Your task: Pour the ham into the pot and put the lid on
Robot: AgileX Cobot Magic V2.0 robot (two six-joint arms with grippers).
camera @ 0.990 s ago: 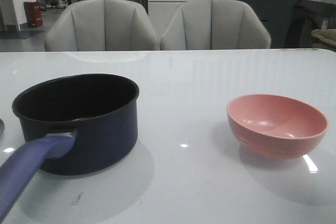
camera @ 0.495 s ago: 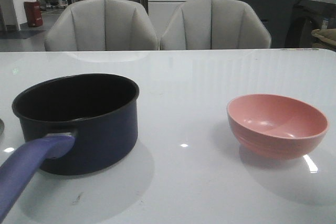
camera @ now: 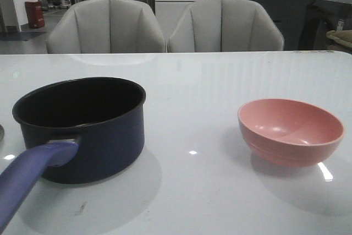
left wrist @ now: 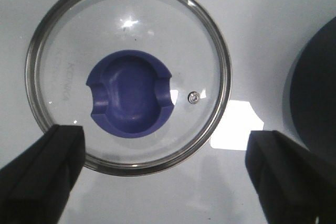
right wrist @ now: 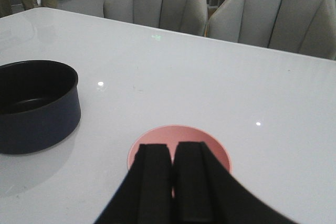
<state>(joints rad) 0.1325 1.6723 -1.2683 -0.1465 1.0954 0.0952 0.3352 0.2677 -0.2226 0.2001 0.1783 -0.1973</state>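
From the front, the dark navy saucepan with a black inside (camera: 82, 127) sits at the lower left of the frame, its long purple-blue handle (camera: 30, 177) running off toward the bottom left corner, probably so an arm could reach it. The round pink bowl (camera: 290, 130) stands at the right, well apart from the pot on the glossy white table (camera: 192, 81), and what shows of its inside holds no ham that I can make out; neither arm appears here. In the left wrist view, the round glass lid with a metal rim (left wrist: 128, 72) lies flat on the table in the upper left of the frame, blue flared knob (left wrist: 131, 94) up, the pot's edge at the right border. The left gripper (left wrist: 163, 174) hangs above it, its black fingers (left wrist: 42, 171) spread wide at the bottom corners, seemingly lined up to come down on the knob. In the right wrist view, the right gripper (right wrist: 172, 182) fills the bottom centre with its fingers mostly closed, just over the bowl, whose inside it hides, with the pot at the left edge. I'd judge the pouring step is already done.
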